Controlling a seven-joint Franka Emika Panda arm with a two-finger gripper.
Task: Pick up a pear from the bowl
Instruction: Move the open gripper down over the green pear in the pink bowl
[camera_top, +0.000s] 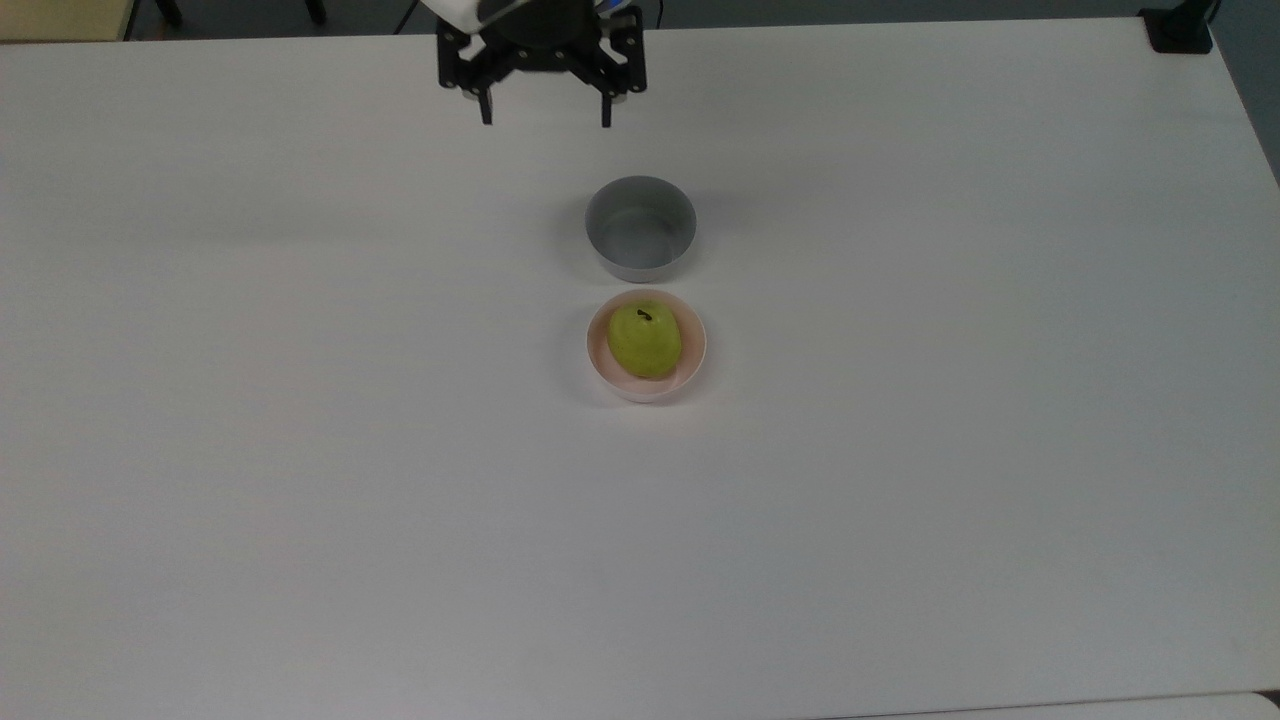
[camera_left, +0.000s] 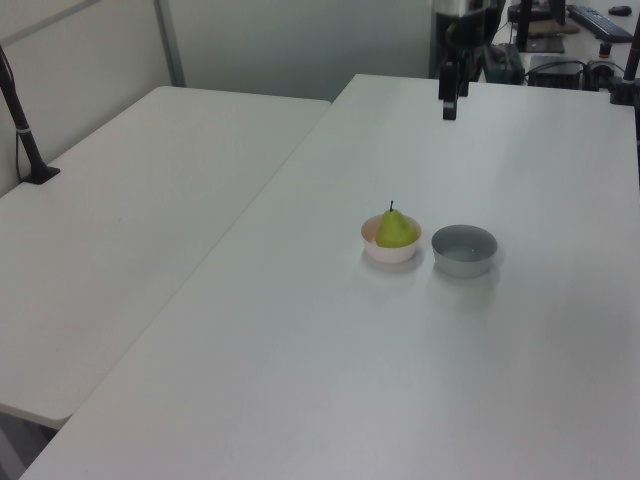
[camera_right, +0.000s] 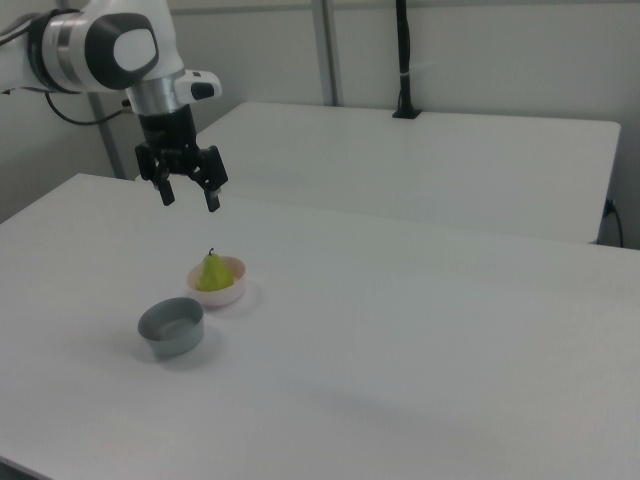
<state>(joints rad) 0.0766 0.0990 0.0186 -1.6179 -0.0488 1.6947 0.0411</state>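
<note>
Pear (camera_top: 645, 341): one, sitting stem-up in the pink bowl (camera_top: 696, 345), which stands just beside one grey bowl (camera_top: 640, 227) on the white table (camera_top: 300, 400). Gripper (camera_top: 545, 119) hangs spread wide, empty, well apart from both bowls.

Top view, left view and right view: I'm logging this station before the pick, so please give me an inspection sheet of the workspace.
Surface: white table, bare apart from two bowls.
Job's things: yellow-green pear stands stem-up in the pale pink bowl.
Clutter: grey bowl, nothing in it, beside the pink bowl and apart from it.
Grippers: gripper open, raised above the table, holding nothing, clear of both bowls.
Cables: dark cable behind the arm in the right view.
Surroundings: second white table alongside, with a black post on it; pale wall panels behind.
</note>
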